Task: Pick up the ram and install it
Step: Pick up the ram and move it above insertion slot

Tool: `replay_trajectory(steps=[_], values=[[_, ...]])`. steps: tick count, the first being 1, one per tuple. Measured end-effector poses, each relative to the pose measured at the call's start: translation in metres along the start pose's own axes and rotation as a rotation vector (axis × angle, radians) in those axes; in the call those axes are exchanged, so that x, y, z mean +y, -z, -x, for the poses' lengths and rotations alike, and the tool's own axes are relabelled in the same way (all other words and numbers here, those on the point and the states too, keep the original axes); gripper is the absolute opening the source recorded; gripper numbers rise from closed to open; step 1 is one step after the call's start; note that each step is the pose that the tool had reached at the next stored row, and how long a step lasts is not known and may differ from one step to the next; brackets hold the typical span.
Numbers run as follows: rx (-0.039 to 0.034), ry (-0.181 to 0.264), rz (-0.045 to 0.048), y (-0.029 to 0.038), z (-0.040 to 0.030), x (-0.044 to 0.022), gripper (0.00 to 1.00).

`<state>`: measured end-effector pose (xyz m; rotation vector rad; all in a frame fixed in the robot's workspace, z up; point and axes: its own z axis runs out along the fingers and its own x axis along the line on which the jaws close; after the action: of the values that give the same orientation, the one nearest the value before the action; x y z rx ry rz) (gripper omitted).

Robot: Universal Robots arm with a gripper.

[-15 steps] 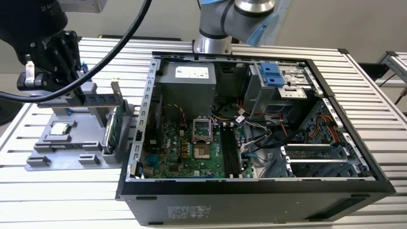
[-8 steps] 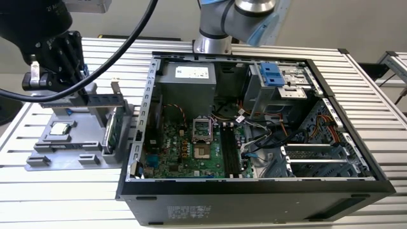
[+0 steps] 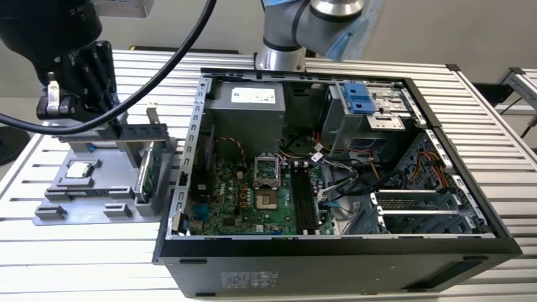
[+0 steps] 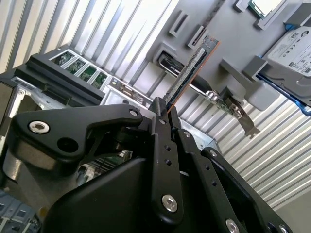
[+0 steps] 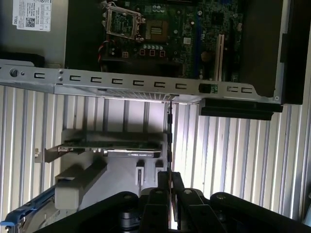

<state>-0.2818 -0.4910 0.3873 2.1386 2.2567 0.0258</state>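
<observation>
In the second wrist view, squeezing the ram (image 4: pixel 190 70) tight between the two black fingers of the gripper (image 4: pixel 166 109), one finger pressing on each flat side. Sticking out from the fingertips as a long thin stick, reaching toward the upper right of the frame. Pointing at the gray holder (image 4: pixel 228 34), with the far end coming close to two little slots there; hard to tell if touching or not. Resting at the right edge of the frame, a silver drive (image 4: pixel 296 51), and peeking in at the top edge, the square chip (image 4: pixel 265 5). Showing at the left of the frame, a corner of the computer case (image 4: pixel 53 73).

In the first wrist view, seeing the ram edge-on, looking like a thin dark line in the middle of the frame, rising from the pinching fingers at the bottom. Standing left of it, the big green card (image 5: pixel 112 144) with its metal bracket. Running across the top of the frame, the case wall, with the motherboard (image 5: pixel 165 34) lying behind it.

In the exterior view, hanging in the upper left of the frame above the gray holder, just beside the case. Sitting in the middle of the frame, long black sockets (image 3: pixel 304 195) on the motherboard.
</observation>
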Motion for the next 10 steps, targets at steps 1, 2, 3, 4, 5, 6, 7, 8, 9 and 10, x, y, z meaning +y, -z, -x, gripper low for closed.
replay_trajectory(steps=[1, 2, 3, 4, 5, 6, 7, 8, 9, 10], values=[[0.0, 0.0, 0.0, 0.0, 0.0, 0.0007, 0.0], [0.0, 0.0, 0.0, 0.0, 0.0001, 0.0014, 0.0], [0.0, 0.0, 0.0, -0.0001, 0.0001, 0.0022, 0.0], [-0.0001, 0.0, -0.0001, 0.0, 0.0002, 0.0029, 0.0], [0.0, 0.0, 0.0, -0.0001, 0.0002, 0.0035, 0.0], [0.0, 0.0, 0.0, -0.0001, 0.0002, 0.0042, 0.0], [-0.0001, 0.0, -0.0001, -0.0001, 0.0003, 0.0049, 0.0], [0.0, 0.0, 0.0, -0.0002, 0.0003, 0.0056, 0.0], [0.0, 0.0, -0.0001, -0.0002, 0.0004, 0.0063, 0.0], [0.0, 0.0, 0.0, -0.0003, 0.0004, 0.007, 0.0]])
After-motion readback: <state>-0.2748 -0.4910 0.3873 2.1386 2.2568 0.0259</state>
